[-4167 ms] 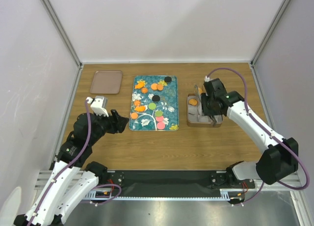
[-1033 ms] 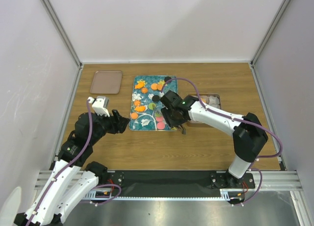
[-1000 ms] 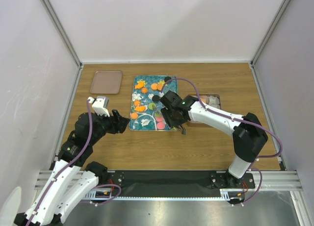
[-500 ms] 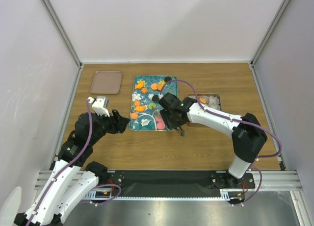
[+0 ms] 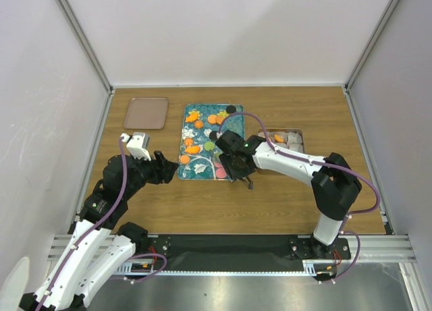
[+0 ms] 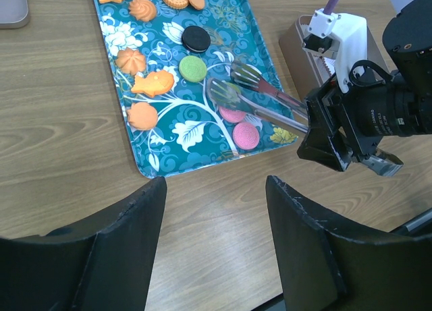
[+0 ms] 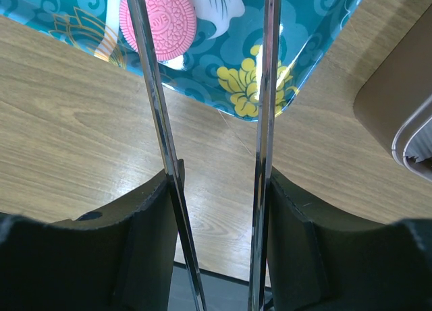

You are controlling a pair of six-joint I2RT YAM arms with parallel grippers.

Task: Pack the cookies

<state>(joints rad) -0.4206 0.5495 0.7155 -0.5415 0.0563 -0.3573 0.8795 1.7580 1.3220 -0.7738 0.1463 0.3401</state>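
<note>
Right claw (image 7: 217, 203), clenched on tongs (image 6: 225, 95), has moved from tin (image 6: 291, 48) to pink cookies (image 6: 246, 135) on tray (image 6: 169, 139)

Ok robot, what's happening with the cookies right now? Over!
Left tool open, empty, beside the tray. Right tool holding tongs, spread open over the pink cookies, none gripped. Nothing in the way.

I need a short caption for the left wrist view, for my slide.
Right gripper holds metal tongs open over pink cookies on the teal floral tray.
</note>
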